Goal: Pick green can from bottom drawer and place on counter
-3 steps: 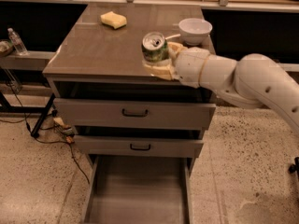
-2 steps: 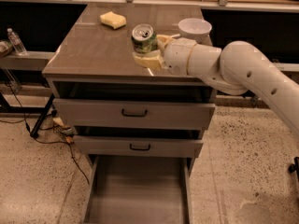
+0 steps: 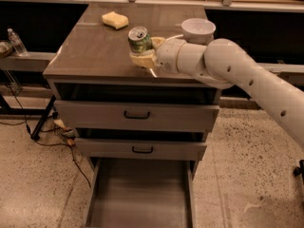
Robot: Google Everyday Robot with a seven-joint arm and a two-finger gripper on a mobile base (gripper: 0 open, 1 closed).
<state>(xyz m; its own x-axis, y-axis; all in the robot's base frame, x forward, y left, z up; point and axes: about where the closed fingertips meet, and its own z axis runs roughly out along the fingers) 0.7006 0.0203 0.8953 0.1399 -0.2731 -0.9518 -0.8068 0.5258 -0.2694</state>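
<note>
The green can (image 3: 139,40), with its silver top showing, stands upright between the pale fingers (image 3: 142,60) of my gripper (image 3: 144,51) over the middle of the counter (image 3: 90,56). The gripper is starting to open around the can, and the white arm reaches in from the right. I cannot tell whether the can's base touches the counter. The bottom drawer (image 3: 140,196) is pulled open below, and its flat grey floor is bare.
A white bowl (image 3: 198,30) stands at the counter's back right, just behind the arm. A yellow sponge (image 3: 115,19) lies at the back. Two shallower drawers (image 3: 137,115) with black handles are slightly open. A water bottle (image 3: 16,42) stands on the left shelf. Cables lie on the floor at left.
The gripper has carried the can leftward and farther in over the counter, from near the right front edge toward the middle. The drawers have not moved.
</note>
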